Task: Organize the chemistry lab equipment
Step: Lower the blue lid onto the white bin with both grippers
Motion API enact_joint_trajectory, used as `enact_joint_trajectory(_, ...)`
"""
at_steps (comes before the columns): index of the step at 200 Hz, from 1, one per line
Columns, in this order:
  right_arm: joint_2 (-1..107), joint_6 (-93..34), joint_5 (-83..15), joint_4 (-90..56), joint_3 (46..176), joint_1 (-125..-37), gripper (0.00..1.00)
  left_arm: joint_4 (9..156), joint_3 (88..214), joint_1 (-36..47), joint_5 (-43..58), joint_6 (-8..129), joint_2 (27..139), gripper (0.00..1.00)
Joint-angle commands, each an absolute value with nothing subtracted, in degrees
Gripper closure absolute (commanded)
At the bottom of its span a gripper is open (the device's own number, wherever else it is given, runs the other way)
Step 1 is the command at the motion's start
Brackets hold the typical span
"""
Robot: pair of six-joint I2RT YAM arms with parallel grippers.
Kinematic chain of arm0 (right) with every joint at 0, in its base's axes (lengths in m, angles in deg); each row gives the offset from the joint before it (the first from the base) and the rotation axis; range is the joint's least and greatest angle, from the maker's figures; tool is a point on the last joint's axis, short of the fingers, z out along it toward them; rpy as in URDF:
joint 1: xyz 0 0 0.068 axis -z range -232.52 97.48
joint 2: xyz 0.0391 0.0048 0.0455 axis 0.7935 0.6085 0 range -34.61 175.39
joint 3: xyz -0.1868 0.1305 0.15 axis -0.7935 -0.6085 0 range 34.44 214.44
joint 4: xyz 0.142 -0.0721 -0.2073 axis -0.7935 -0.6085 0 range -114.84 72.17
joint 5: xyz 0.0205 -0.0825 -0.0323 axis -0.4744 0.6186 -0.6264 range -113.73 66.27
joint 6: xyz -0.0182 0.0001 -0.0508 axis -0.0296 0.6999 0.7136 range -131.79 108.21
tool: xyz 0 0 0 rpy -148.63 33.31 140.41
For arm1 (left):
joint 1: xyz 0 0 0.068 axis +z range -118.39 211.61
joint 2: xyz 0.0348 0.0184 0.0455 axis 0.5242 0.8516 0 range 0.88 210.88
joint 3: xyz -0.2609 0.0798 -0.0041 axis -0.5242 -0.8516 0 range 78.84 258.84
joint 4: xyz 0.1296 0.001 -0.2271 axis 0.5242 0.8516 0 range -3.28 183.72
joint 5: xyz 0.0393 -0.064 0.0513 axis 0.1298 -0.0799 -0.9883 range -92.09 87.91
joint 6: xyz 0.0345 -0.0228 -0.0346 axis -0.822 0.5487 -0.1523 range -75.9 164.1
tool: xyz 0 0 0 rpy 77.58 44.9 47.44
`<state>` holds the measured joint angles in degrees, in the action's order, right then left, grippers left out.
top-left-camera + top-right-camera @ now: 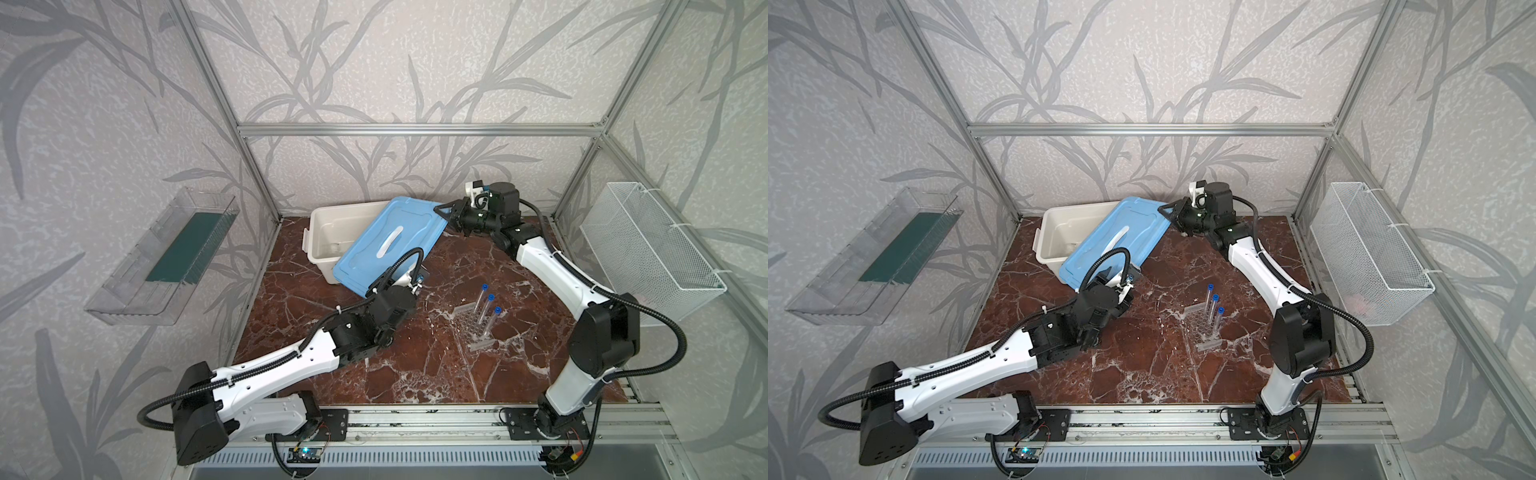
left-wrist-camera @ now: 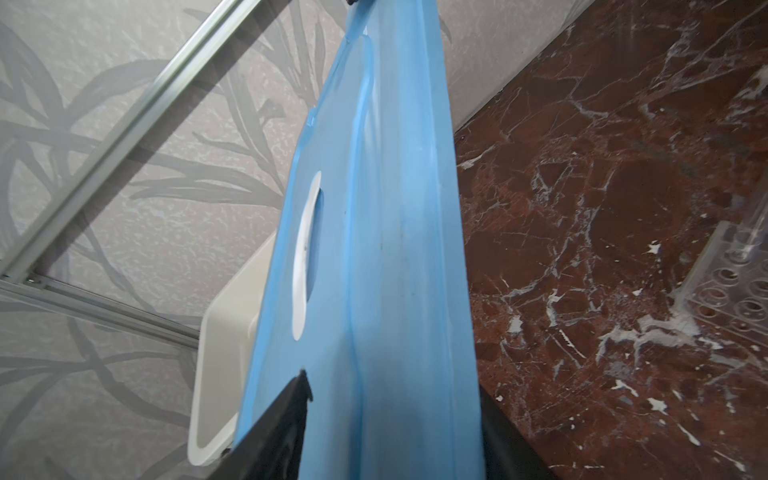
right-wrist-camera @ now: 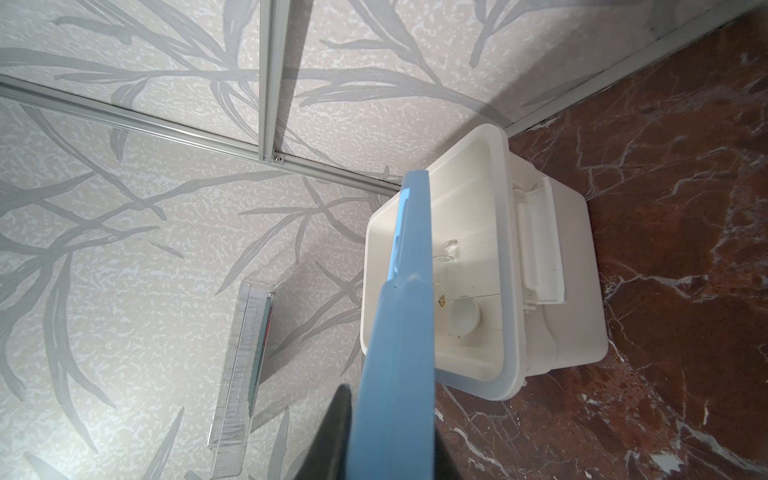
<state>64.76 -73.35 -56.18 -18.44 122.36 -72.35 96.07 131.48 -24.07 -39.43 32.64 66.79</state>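
Three clear blue-capped test tubes (image 1: 491, 303) (image 1: 1214, 309) stand in the clear honeycomb rack (image 1: 473, 328) (image 1: 1204, 330) (image 2: 731, 286) right of centre, with no gripper near them. A small round white dish (image 3: 465, 316) and a thin glass rod (image 3: 469, 296) lie inside the white tub (image 1: 328, 232) (image 3: 509, 249). The blue lid (image 1: 386, 245) (image 1: 1113, 245) leans tilted over the tub. My right gripper (image 1: 440, 210) (image 3: 392, 399) is shut on the lid's far corner. My left gripper (image 1: 409, 276) (image 2: 395, 380) stands open, its jaws on either side of the lid's near edge.
A white wire basket (image 1: 648, 249) hangs on the right wall. A clear tray (image 1: 166, 257) with a green bottom hangs on the left wall. The tub stands in the back left corner of the red marble table (image 1: 415, 374), against the metal frame.
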Motion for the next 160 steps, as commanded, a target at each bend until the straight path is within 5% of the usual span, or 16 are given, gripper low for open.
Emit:
enact_joint_trajectory(1,66.48,-71.86,-51.50,-13.28,121.06,-72.05,0.80,97.74,132.02,-19.94,-30.81,46.76,63.08,0.37)
enact_joint_trajectory(88,67.34,-77.96,-41.88,-3.12,114.58,-72.12,0.82,112.74,138.24,-1.81,-13.96,77.12,57.57,0.22)
enact_joint_trajectory(160,72.51,-78.89,-35.77,-3.26,115.56,-74.52,0.80,113.77,142.94,16.48,-9.15,75.17,69.77,0.20)
